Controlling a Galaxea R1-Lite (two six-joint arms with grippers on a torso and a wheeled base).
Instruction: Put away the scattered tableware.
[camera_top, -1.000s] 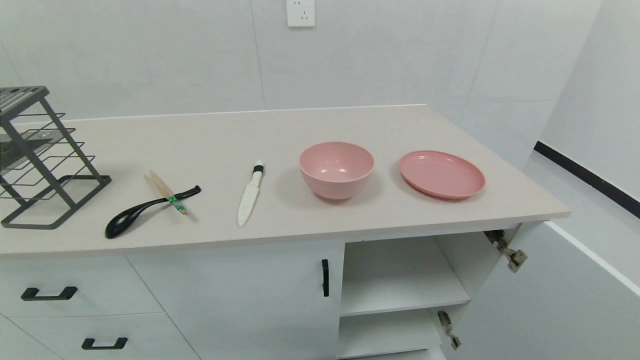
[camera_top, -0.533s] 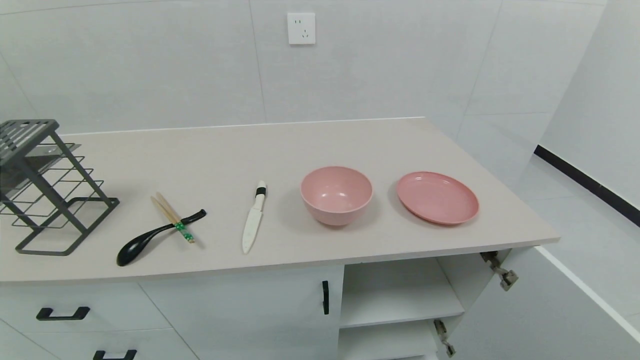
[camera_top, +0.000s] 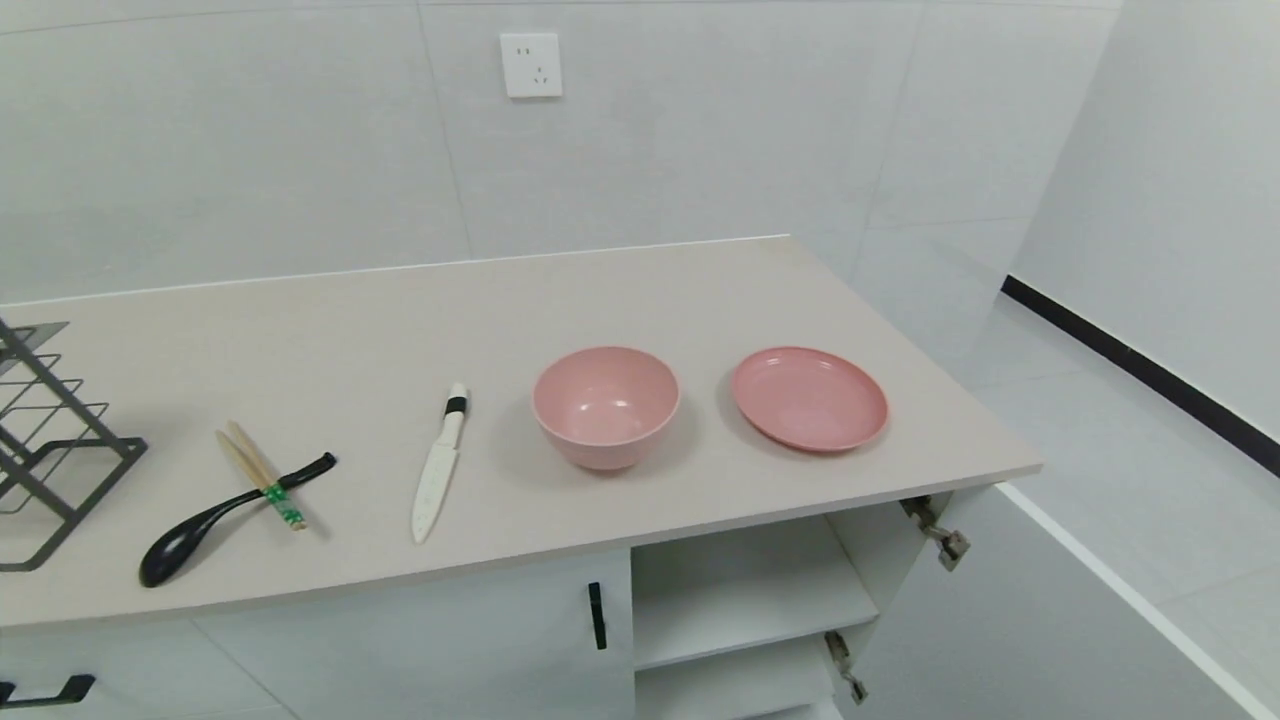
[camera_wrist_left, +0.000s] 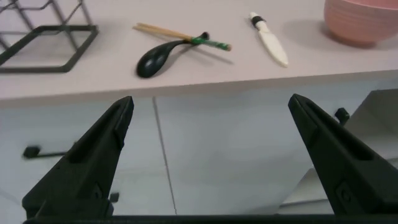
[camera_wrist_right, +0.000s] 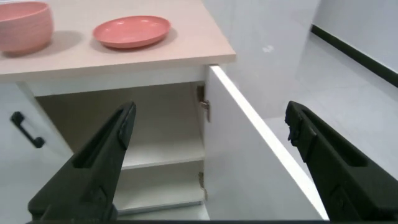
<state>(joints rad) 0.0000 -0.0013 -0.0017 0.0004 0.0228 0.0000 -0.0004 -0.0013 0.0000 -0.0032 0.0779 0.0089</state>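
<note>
Our head view and both grippers have shifted; the tableware lies unmoved. Our left gripper (camera_wrist_left: 211, 102) and right gripper (camera_wrist_right: 211, 109) hang spread wide and empty before the cabinet (camera_top: 740, 590). On the countertop (camera_top: 400, 330) lie a black spoon (camera_top: 215, 520) crossed by chopsticks (camera_top: 258, 475), then a knife (camera_top: 437, 470), a pink bowl (camera_top: 605, 405) and a pink plate (camera_top: 808, 397).

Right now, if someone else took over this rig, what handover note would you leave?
Grippers: the left gripper is open and empty, in front of the counter, below its edge. The right gripper is open and empty, facing the open cabinet.
Things on the counter, from left to right: rack, spoon crossed with chopsticks, knife, bowl, plate.
Done: the cabinet door is open.
Left: nothing is put away yet; all five pieces remain.
</note>
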